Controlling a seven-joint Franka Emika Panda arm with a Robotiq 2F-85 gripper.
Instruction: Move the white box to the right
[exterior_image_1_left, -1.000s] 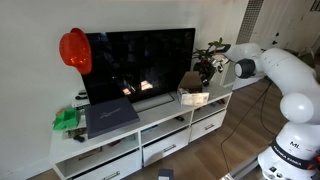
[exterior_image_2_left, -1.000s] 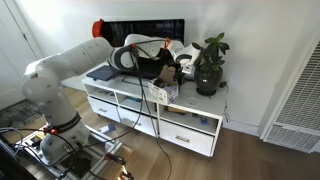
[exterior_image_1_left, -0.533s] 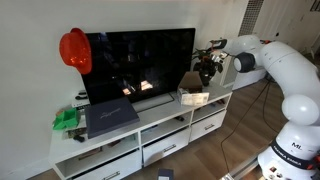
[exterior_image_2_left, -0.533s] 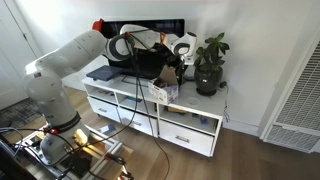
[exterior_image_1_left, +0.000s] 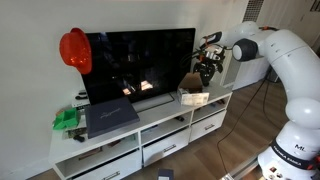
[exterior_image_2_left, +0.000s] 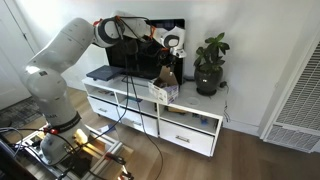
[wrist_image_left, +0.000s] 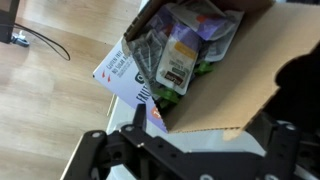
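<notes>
The white box (exterior_image_1_left: 195, 98) stands open on the white TV console, in front of the TV's right end, with a brown flap raised. It also shows in an exterior view (exterior_image_2_left: 163, 92). In the wrist view its printed white side (wrist_image_left: 125, 72) and several packets inside are visible. My gripper (exterior_image_1_left: 207, 68) hangs just above the box, also seen in an exterior view (exterior_image_2_left: 168, 70). In the wrist view the gripper (wrist_image_left: 205, 120) is open, its fingers wide apart on either side of the cardboard flap, holding nothing.
A TV (exterior_image_1_left: 140, 62) fills the console's back. A red hat (exterior_image_1_left: 74, 48) hangs at its left corner. A dark flat box (exterior_image_1_left: 108, 116) and a green object (exterior_image_1_left: 66, 119) lie on the console's left. A potted plant (exterior_image_2_left: 209, 62) stands right beside the white box.
The arm has lifted and swung upward, and the gripper has shifted slightly up and toward the TV over the box. The box has not moved.
</notes>
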